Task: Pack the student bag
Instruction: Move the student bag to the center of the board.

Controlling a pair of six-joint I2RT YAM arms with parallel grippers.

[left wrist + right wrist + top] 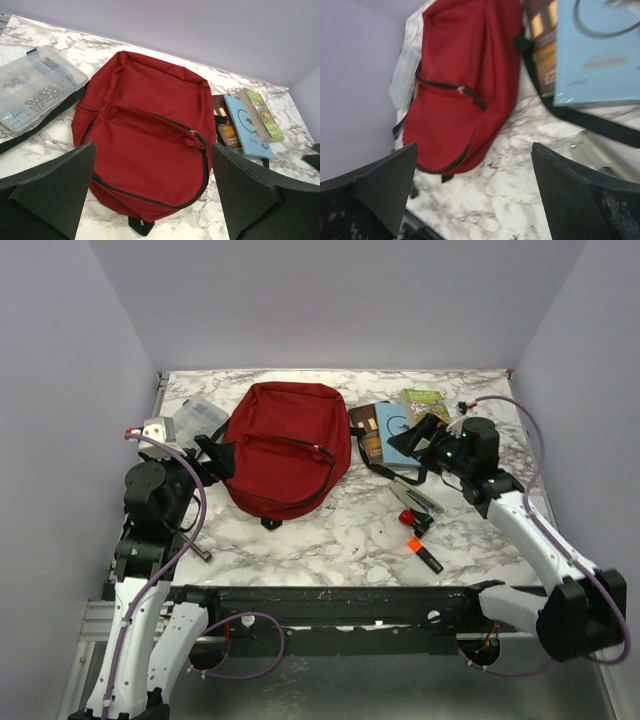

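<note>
Soft and floppy, the student bag [285, 445] mid-frame likely wants pinching at its zipper pull [192, 133]; left hand [219, 456] and right hand [424, 436] gape empty.

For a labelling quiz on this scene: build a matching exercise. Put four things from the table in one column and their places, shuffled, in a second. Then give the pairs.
Things
1. student bag
2. clear plastic case
3. light blue book
4. orange-and-black marker

Places
A. left of the bag, toward the far left corner
B. closest to the near edge of the table, right of centre
C. lying flat, a little left of the table's centre
D. right of the bag, between a dark book and a green book

Pairs: 1-C, 2-A, 3-D, 4-B
</note>
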